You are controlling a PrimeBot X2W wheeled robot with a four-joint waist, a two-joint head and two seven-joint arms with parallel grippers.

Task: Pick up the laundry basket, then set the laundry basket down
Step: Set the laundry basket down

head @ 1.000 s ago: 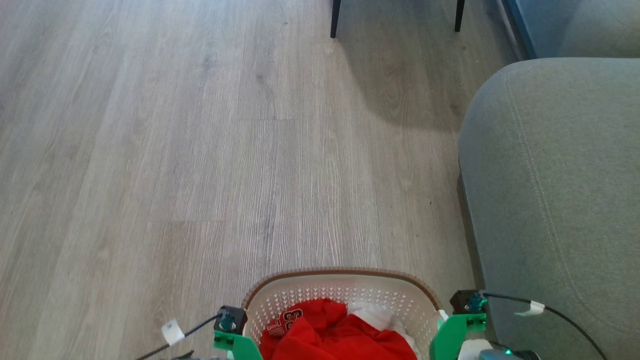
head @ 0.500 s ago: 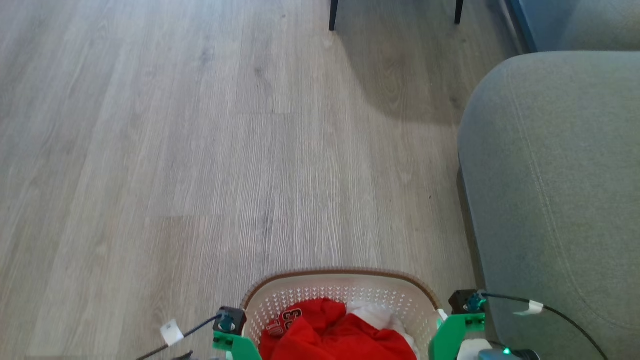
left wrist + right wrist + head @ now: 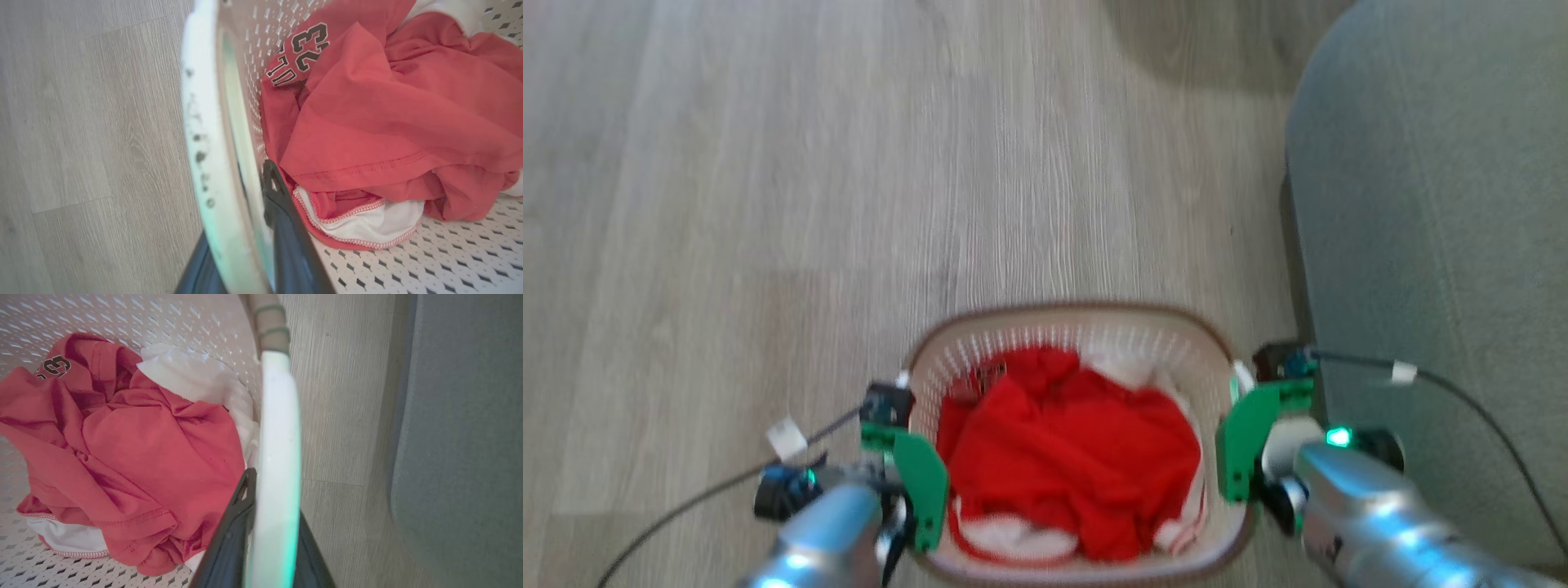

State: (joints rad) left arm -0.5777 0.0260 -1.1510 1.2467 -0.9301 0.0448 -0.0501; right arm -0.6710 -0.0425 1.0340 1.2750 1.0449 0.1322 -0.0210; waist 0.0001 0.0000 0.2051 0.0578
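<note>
The laundry basket is cream-white with perforated walls and a brown rim, low in the head view, holding a red jersey marked 23 and white cloth. My left gripper is shut on the basket's left white handle, one dark finger inside the wall and the other outside. On the opposite side, my right gripper is shut on the right handle, with a finger inside by the jersey. I cannot tell whether the basket touches the floor.
A grey sofa stands close to the basket's right side, its edge a narrow strip of floor from the right handle. Wood plank floor stretches ahead and to the left. Thin black cables trail from both wrists.
The head camera has tipped down, so the whole picture slid up and is blurred. The basket and both silver forearms now show more fully. Both grippers stay on the handles.
</note>
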